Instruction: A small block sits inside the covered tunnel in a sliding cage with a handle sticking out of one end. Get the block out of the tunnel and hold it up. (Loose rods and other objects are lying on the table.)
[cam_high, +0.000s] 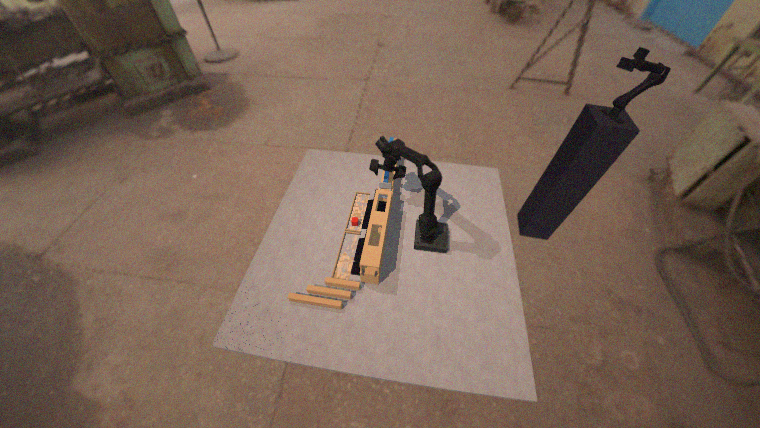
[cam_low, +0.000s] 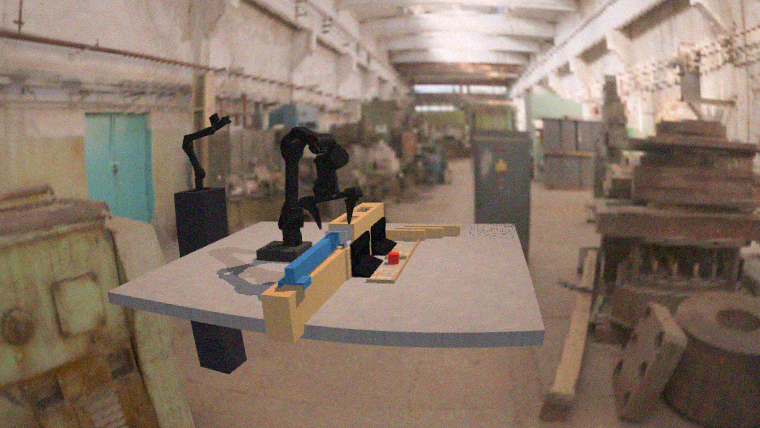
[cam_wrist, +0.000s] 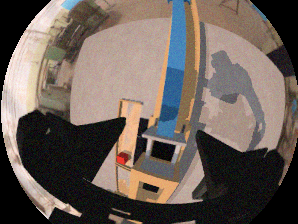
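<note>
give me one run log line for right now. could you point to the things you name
gripper (cam_high: 388, 169) (cam_low: 335, 219) (cam_wrist: 161, 127): open, empty | red block (cam_high: 354, 221) (cam_low: 393, 258) (cam_wrist: 122, 158): out of tunnel (cam_high: 374, 255) (cam_low: 346, 223), not held

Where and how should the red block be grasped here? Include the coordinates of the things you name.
Probably best from straight above: the red block (cam_high: 354, 221) (cam_low: 393, 257) (cam_wrist: 122, 158) stands uncovered in the shallow tray (cam_high: 341, 258) (cam_low: 406, 260) (cam_wrist: 131, 120). Pinch the two upright faces toward the tray's long sides, since a crosswise divider (cam_high: 353, 231) sits close to another face.

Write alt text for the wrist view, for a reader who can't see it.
The open gripper spans a blue handle and the grey cage joined to its near end. A small red block lies left of the wooden tunnel.
</note>
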